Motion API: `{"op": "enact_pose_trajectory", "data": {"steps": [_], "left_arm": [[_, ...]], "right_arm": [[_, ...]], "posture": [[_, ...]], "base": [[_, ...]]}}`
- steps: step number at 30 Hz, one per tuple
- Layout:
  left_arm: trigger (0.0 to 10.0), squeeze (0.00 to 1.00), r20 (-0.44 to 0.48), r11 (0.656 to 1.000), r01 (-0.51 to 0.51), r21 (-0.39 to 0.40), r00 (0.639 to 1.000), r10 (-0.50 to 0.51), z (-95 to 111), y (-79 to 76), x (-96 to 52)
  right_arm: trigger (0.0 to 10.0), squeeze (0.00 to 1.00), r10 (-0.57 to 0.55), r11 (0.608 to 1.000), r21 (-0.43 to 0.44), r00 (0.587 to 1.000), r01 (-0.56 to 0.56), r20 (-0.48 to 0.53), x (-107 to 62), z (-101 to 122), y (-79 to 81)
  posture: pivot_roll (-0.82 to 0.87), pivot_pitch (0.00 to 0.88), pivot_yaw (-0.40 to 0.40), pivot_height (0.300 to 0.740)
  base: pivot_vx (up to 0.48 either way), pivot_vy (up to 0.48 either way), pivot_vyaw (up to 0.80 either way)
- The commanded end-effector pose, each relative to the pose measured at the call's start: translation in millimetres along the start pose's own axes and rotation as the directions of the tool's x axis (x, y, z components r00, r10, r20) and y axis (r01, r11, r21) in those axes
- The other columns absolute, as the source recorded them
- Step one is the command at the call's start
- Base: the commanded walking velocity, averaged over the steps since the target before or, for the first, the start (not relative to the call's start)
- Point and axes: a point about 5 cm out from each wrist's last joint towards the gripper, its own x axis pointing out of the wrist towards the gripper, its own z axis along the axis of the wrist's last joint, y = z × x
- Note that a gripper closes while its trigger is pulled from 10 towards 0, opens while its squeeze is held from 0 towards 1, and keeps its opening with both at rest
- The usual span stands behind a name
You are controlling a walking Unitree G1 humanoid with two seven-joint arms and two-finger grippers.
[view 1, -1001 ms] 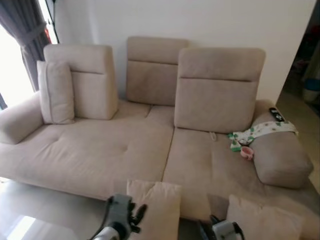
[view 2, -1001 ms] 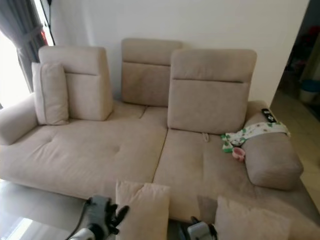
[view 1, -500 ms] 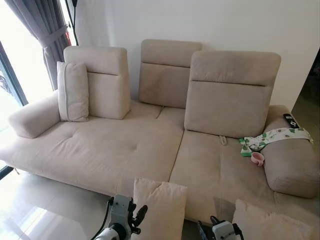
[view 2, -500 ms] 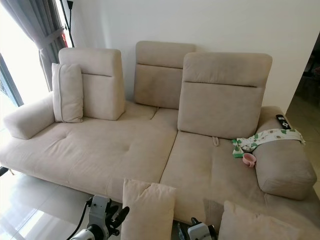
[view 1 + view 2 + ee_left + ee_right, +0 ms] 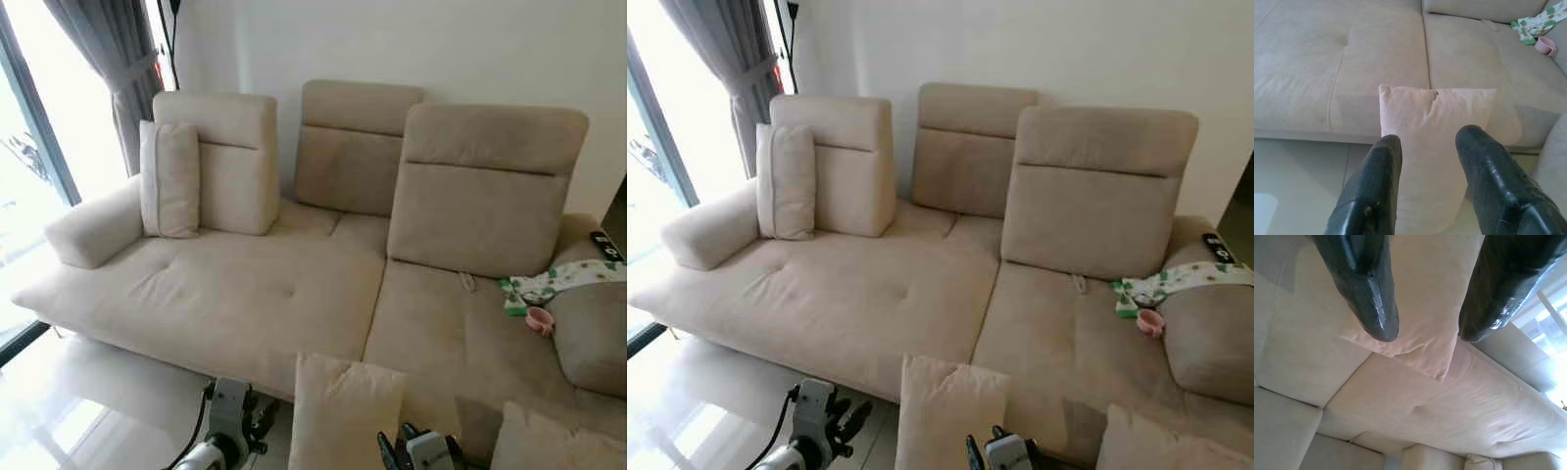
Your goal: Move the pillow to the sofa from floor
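Observation:
A beige pillow [image 5: 343,411] stands on its edge on the floor, leaning against the front of the beige sofa [image 5: 245,304]. My left gripper [image 5: 850,423] hangs low just left of the pillow. In the left wrist view its two black fingers [image 5: 1378,181] stand apart, open, and the pillow [image 5: 1435,127] sits just past them. My right gripper [image 5: 986,452] is low at the pillow's right side. The right wrist view shows the right gripper [image 5: 1427,332] open with the pillow [image 5: 1425,293] just beyond the tips. Neither holds anything.
A second beige pillow [image 5: 554,443] lies at the lower right. A small cushion [image 5: 169,178] leans on the sofa's left backrest. A patterned cloth [image 5: 554,282] and pink cup [image 5: 539,320] rest by the right armrest. Window and grey curtain [image 5: 113,59] stand left, above glossy floor [image 5: 88,411].
The camera has swung left, so the sofa sits further right and the window shows more. The pillow appears further right too. Both grippers stay low beside it.

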Motion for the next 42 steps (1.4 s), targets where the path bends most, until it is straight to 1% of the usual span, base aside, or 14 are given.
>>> {"op": "enact_pose_trajectory", "data": {"steps": [1, 19, 21, 22, 23, 24, 26, 28, 29, 30, 31, 33, 34, 42], "left_arm": [[10.0, 0.0, -0.016, 1.0, 0.0, -0.014, 1.0, 0.0, -4, -1.7, -0.6], [10.0, 0.0, 0.219, 0.998, 0.019, -0.065, 0.976, -0.005, 33, 0.5, -2.2], [10.0, 0.0, 0.26, 0.997, 0.013, -0.08, 0.966, 0.008, 42, 0.8, -3.6], [10.0, 0.03, 0.274, 0.997, 0.016, -0.081, 0.962, 0.007, 45, 0.3, -5.1], [10.0, 0.03, 0.274, 0.997, 0.016, -0.081, 0.962, 0.007, 45, 0.3, -5.1], [10.0, 0.68, 0.284, 0.997, 0.02, -0.08, 0.959, 0.004, 46, 0.0, -7.2], [10.0, 0.68, 0.289, 0.997, 0.023, -0.079, 0.957, 0.001, 46, -0.3, -8.5], [10.0, 1.0, 0.294, 0.996, 0.025, -0.081, 0.956, 0.0, 46, 0.5, -10.8], [10.0, 1.0, 0.297, 0.996, 0.026, -0.083, 0.955, 0.0, 45, 1.4, -13.2], [10.0, 1.0, 0.299, 0.996, 0.023, -0.085, 0.954, 0.003, 45, 2.4, -14.9], [10.0, 1.0, 0.299, 0.996, 0.017, -0.086, 0.954, 0.009, 44, 3.3, -16.6], [10.0, 1.0, 0.299, 0.996, 0.012, -0.087, 0.954, 0.015, 45, 4.1, -17.6], [10.0, 0.0, 0.3, 0.996, 0.01, -0.088, 0.954, 0.017, 45, 4.2, -18.0], [10.0, 0.0, 0.292, 0.995, 0.015, -0.103, 0.956, 0.016, 45, 1.1, -20.8]], "right_arm": [[10.0, 0.0, -0.01, 1.0, -0.004, 1.0, 0.01, -0.01, -1.4, -3, -2.2], [10.0, 0.0, -0.078, 0.992, -0.081, 0.965, 0.101, 0.249, -4.4, 34, -15.4], [10.0, 0.18, -0.082, 0.991, -0.076, 0.957, 0.106, 0.279, -3.6, 43, -17.5], [10.0, 1.0, -0.08, 0.992, -0.069, 0.956, 0.104, 0.283, -4.0, 46, -17.7], [10.0, 1.0, -0.08, 0.992, -0.069, 0.956, 0.104, 0.283, -4.0, 46, -17.7], [10.0, 1.0, -0.078, 0.993, -0.067, 0.956, 0.101, 0.282, -5.4, 46, -17.6], [10.0, 1.0, -0.077, 0.993, -0.067, 0.957, 0.1, 0.281, -6.3, 46, -17.6], [10.0, 1.0, -0.085, 0.992, -0.07, 0.959, 0.107, 0.27, -8.0, 45, -18.5], [10.0, 0.39, -0.092, 0.991, -0.074, 0.96, 0.115, 0.264, -9.6, 43, -19.4], [10.0, 0.39, -0.097, 0.99, -0.076, 0.96, 0.121, 0.261, -10.6, 42, -20.0], [10.0, 0.0, -0.099, 0.989, -0.079, 0.96, 0.124, 0.261, -11.7, 42, -20.6], [10.0, 0.0, -0.098, 0.989, -0.081, 0.96, 0.123, 0.262, -12.4, 43, -20.8], [10.0, 0.0, -0.097, 0.989, -0.083, 0.96, 0.123, 0.263, -13.0, 43, -21.1], [10.0, 0.0, -0.093, 0.989, -0.088, 0.963, 0.118, 0.254, -16.0, 47, -22.1]], "posture": [[0.01, 0.0, 0.048, 0.74], [0.01, 0.0, 0.051, 0.74], [0.01, 0.0, 0.05, 0.74], [0.01, 0.0, 0.048, 0.74], [0.01, 0.0, 0.048, 0.74], [0.01, 0.0, 0.047, 0.74], [0.02, 0.0, 0.045, 0.74], [0.02, 0.0, 0.04, 0.74], [0.02, 0.0, 0.038, 0.74], [0.02, 0.0, 0.037, 0.74], [0.02, 0.0, 0.035, 0.74], [0.02, 0.0, 0.035, 0.74], [0.02, 0.0, 0.033, 0.74], [0.01, 0.0, 0.031, 0.74]], "base": [[0.0, 0.0, 0.0], [0.0, 0.0, 0.0], [0.0, 0.0, 0.0], [0.0, 0.0, 0.0], [0.0, 0.0, 0.0], [0.0, 0.0, 0.0], [0.0, 0.0, 0.0], [0.0, 0.0, 0.0], [0.0, 0.0, 0.0], [0.0, 0.0, 0.0], [0.0, 0.0, 0.0], [0.0, 0.0, 0.0], [0.0, 0.0, 0.0], [0.0, 0.0, 0.0]]}}
